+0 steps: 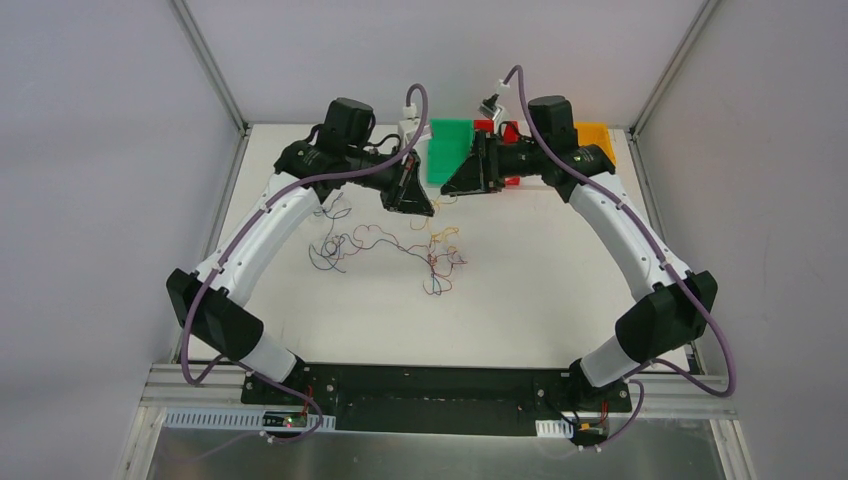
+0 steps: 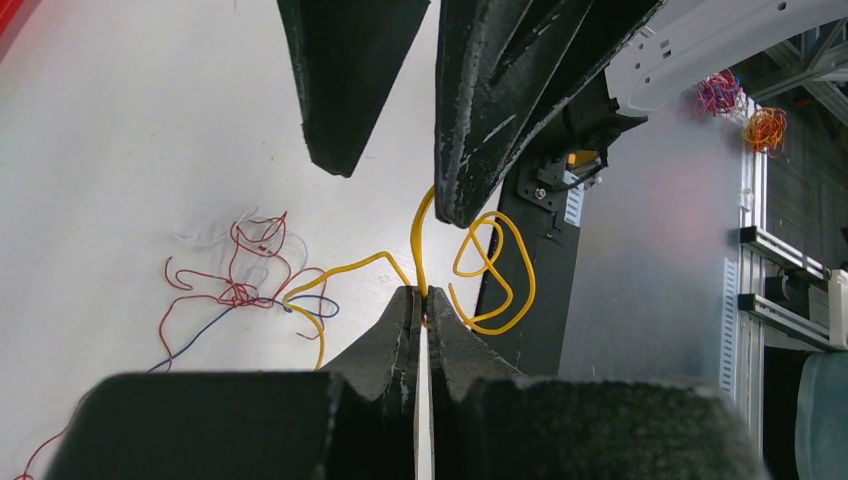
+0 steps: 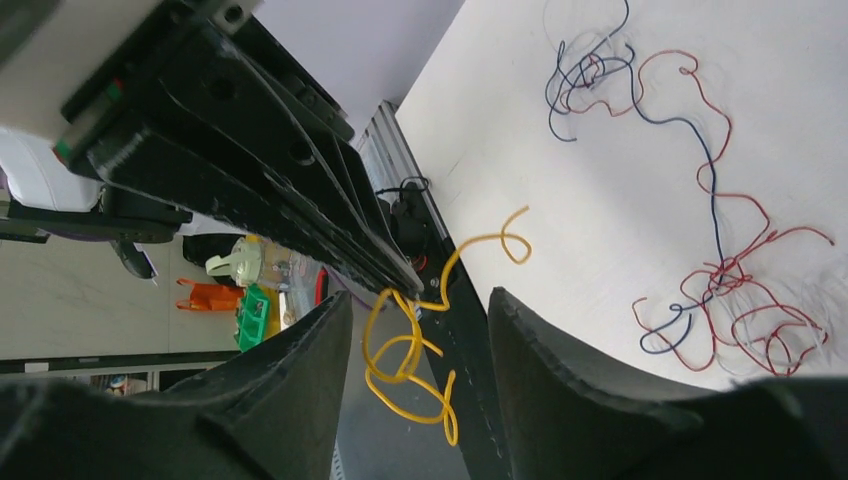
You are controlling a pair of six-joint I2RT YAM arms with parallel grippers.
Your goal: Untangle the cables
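Observation:
The cables [image 1: 385,243] lie spread on the white table [image 1: 560,290]: thin red, dark blue, whitish and yellow wires, loosely tangled. My left gripper [image 2: 424,293] is shut on a yellow wire [image 2: 495,270] and holds it above the table; the wire's curly loops hang free beside its tip. My right gripper [image 3: 420,297] is open, with the yellow wire's loops [image 3: 405,360] hanging between its jaws, not touched. In the top view both grippers, left [image 1: 412,200] and right [image 1: 452,186], meet tip to tip above the table's far middle. A red, blue and whitish tangle [image 2: 245,285] lies on the table below.
Green [image 1: 450,150], red [image 1: 498,130] and orange [image 1: 592,135] bins stand at the table's far edge behind the grippers. Two small balls of coloured wire [image 2: 740,110] lie off the table. The black base plate [image 1: 440,385] runs along the near edge.

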